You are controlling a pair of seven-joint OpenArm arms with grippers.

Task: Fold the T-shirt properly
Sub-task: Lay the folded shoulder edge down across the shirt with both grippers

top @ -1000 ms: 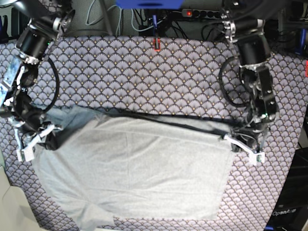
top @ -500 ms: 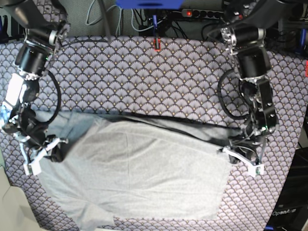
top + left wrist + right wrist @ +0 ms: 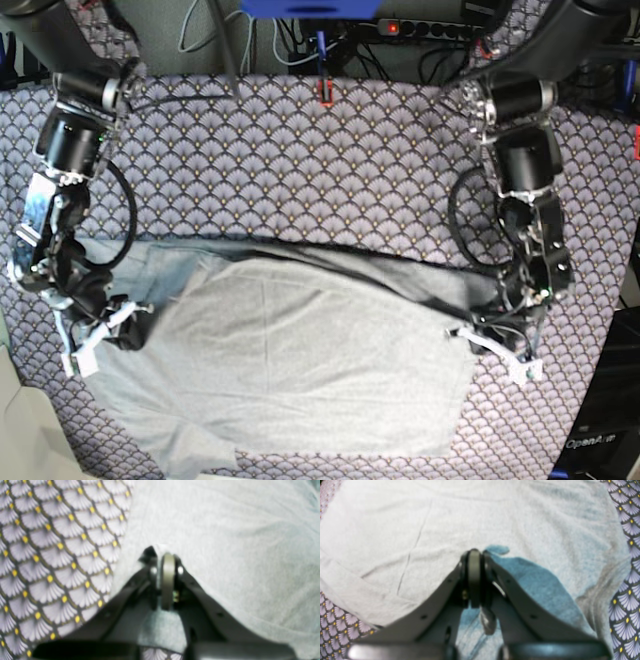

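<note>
Grey knit fabric of the T-shirt [image 3: 300, 360] lies spread across the purple-grey fan-scale cloth [image 3: 300, 160], occupying the near half of the work surface in the base view. One upper layer is folded over the garment body; a darker edge runs along the far side of this fold.

My left gripper [image 3: 497, 352] sits at the shirt's edge on the base view's right. In the left wrist view, the left gripper [image 3: 166, 555] has its jaws pressed together, with grey fabric pinched at the tips. The patterned cloth [image 3: 50, 555] shows just beside the shirt edge [image 3: 225, 542].

My right gripper [image 3: 100, 340] sits at the opposite edge, on the base view's left. In the right wrist view, the right gripper [image 3: 475, 555] is likewise clenched, jaws together, with a bluish-shaded flap of the T-shirt [image 3: 520, 517] caught at the tips. Creases run across the fabric beyond it. Patterned cloth [image 3: 627, 530] is visible at the frame's side.
</note>
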